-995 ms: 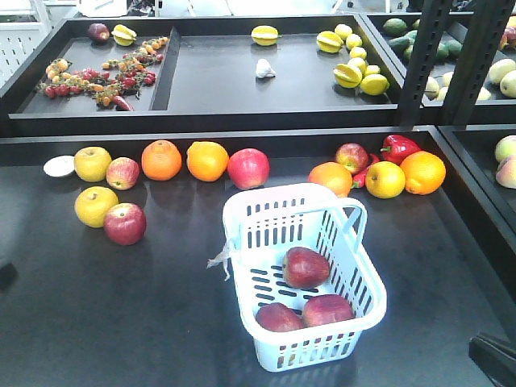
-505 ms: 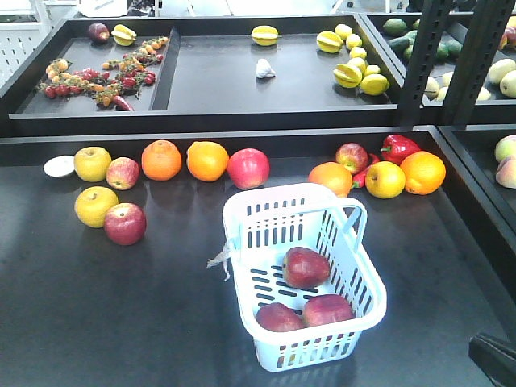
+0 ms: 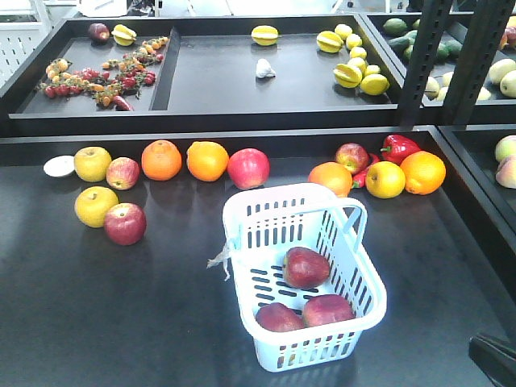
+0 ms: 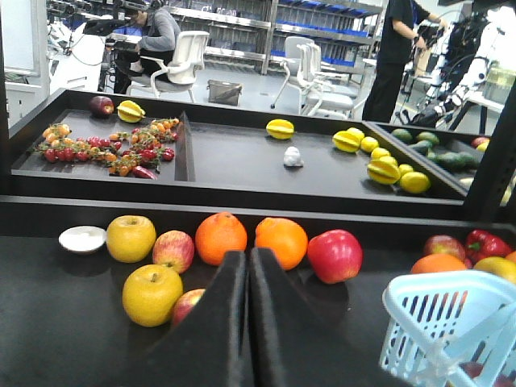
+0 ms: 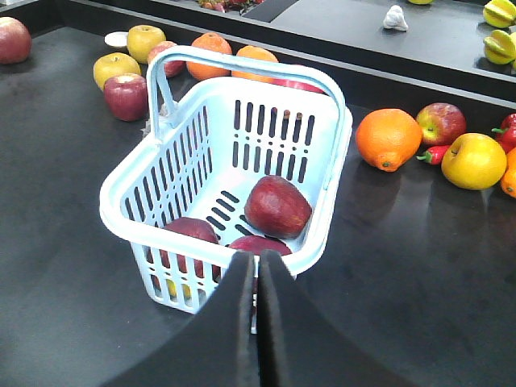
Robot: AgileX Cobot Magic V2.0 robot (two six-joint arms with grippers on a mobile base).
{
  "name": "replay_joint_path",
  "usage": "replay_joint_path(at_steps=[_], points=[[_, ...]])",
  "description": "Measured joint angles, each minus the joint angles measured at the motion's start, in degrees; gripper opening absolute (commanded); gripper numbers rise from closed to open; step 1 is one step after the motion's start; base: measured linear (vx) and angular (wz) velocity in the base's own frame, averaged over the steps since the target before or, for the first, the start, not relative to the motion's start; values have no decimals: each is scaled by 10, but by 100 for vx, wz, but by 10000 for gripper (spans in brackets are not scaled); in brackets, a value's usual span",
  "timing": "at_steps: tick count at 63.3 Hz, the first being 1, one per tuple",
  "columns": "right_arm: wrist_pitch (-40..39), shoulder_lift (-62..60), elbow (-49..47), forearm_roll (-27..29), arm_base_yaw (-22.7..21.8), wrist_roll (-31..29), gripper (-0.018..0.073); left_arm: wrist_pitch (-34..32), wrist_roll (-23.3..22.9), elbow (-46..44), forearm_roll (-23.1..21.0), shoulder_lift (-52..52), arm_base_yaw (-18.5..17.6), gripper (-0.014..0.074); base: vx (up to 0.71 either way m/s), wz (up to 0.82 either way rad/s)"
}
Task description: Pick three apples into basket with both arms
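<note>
Three dark red apples lie inside the pale blue basket [image 3: 242,211]: one in the middle [image 3: 305,267] and two at its near end [image 3: 279,317] [image 3: 328,310]. The right wrist view shows the same basket [image 5: 121,211] with an apple [image 5: 277,206] at its centre and two more by the near wall [image 5: 190,234] [image 5: 256,243]. My right gripper [image 5: 257,260] hovers to the right of the basket, shut and holding nothing. My left gripper [image 4: 247,256] is shut and empty, left of the basket [image 4: 451,314], pointing at the row of fruit.
Along the table's back edge lie yellow apples [image 3: 93,164], oranges [image 3: 161,160], red apples [image 3: 248,168], a red pepper [image 3: 399,147] and a white dish [image 3: 59,166]. A raised tray [image 3: 169,85] behind holds tomatoes and star fruit. Black posts [image 3: 419,60] stand at the right.
</note>
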Motion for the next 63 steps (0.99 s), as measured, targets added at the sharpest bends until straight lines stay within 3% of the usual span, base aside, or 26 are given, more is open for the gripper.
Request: replay_joint_path(at_steps=[11,45,63], points=[[0,0,0,0,0,0,-4,1,27,0,-21,0,0,-8,0,0],[0,0,0,0,0,0,-4,19,24,8,-24,0,0,-8,0,0],[0,0,0,0,0,0,-4,-6,2,157,-24,0,0,-8,0,0]])
